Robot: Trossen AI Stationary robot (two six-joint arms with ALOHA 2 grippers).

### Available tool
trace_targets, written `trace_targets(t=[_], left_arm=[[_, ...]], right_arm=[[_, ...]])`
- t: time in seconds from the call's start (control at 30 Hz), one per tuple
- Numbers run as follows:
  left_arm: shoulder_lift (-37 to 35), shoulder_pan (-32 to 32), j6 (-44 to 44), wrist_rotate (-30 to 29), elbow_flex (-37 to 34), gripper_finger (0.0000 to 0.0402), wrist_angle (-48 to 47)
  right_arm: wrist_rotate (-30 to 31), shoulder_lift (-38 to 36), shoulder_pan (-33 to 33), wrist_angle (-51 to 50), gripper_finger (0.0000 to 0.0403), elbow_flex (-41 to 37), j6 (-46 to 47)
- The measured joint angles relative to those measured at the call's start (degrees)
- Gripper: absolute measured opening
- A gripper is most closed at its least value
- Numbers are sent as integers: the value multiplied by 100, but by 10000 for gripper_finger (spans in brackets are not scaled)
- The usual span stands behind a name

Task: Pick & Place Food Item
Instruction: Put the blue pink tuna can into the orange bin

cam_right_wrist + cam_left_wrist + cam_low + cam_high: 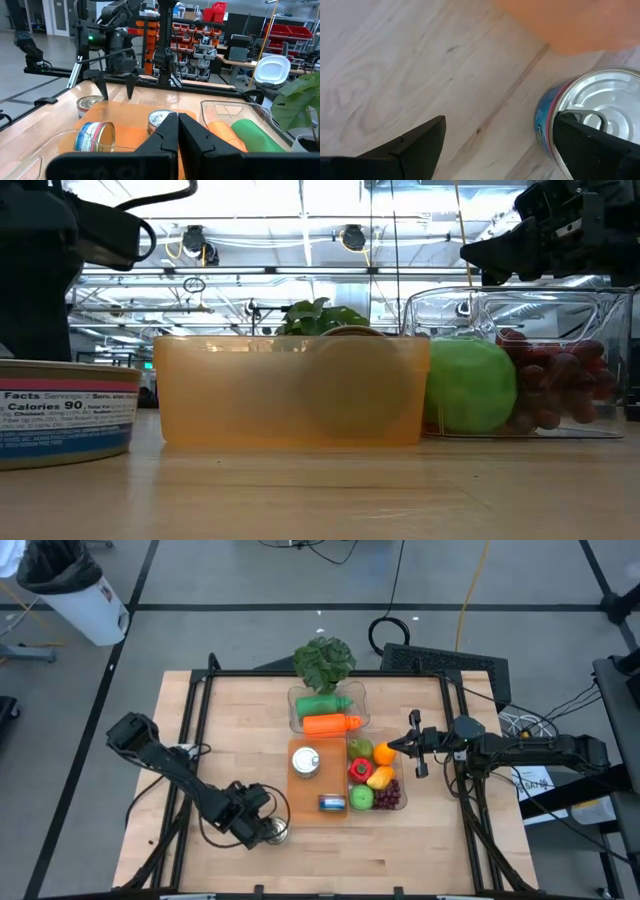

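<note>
A tin can (275, 831) stands upright on the wooden table (230, 730), near the front edge, just beside the orange tray (297, 808). Its shiny lid with a pull tab faces up, and its label is blue and pink. The left gripper (262, 825) is right over this can. Its two dark fingers (415, 145) are spread wide apart. One finger is over the can's lid and the other is out over bare wood. I cannot tell if the finger touches the can.

Inside the orange tray are two more cans: one standing can (305, 761) and one lying can (332, 803) on its side.

Next to the tray is a clear box (396, 802) with fruit: a green apple (361, 797), grapes (389, 796), and red, yellow and orange pieces. Behind it, another clear box (295, 703) holds a green bottle (325, 705) and an orange bottle (331, 724). A leafy plant (323, 660) sits at the back.

The right gripper (414, 741) hangs in the air by the fruit box, with its fingers pressed together and holding nothing.
</note>
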Motion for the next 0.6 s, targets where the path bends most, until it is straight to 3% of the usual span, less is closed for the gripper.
trace_targets(t=[0.33,0.6], left_arm=[[-517,1,51,-183,-30,365,-153],[-487,-10,108,-259,-28,365,-67]], right_arm=[[0,0,0,-2,0,0,2],[0,0,2,0,0,0,1]])
